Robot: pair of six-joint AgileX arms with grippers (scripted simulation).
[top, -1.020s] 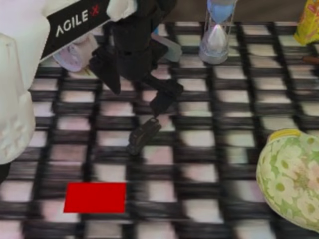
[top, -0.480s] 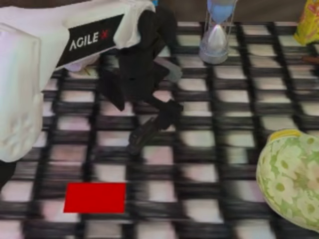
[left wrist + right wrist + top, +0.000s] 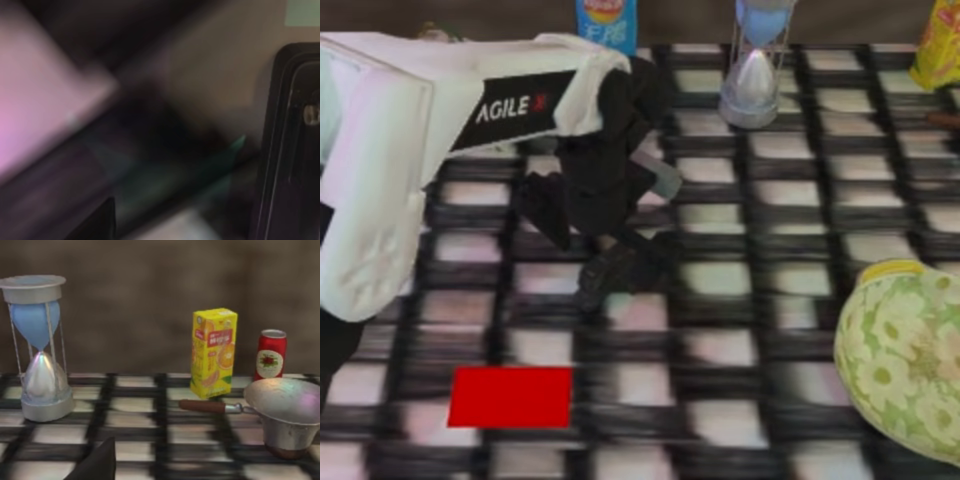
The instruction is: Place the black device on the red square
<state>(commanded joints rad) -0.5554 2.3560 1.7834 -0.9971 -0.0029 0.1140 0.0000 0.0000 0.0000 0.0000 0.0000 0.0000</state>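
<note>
The black device [image 3: 603, 276] lies slanted on the checkered table near the middle of the top view. My left gripper [image 3: 604, 236] hangs low right over it, open, with one fingertip [image 3: 658, 252] at the device's far end and the other finger [image 3: 546, 208] to its left. The left wrist view is dark and smeared; one black finger [image 3: 295, 150] shows at its edge. The red square [image 3: 510, 396] lies bare at the front left, about two cells nearer than the device. My right arm is out of the top view; one fingertip [image 3: 100, 462] shows in its wrist view.
An hourglass [image 3: 755, 70] and a blue can [image 3: 607, 20] stand at the back. A yellow juice carton [image 3: 940, 45] is at the back right. A green patterned pot [image 3: 905, 355] fills the right front. A red can [image 3: 270, 354] and a metal pan [image 3: 287, 412] show in the right wrist view.
My left arm has swung forward and come down, so its open fingers dropped from behind the device to either side of it. The device and the red square stayed put.
</note>
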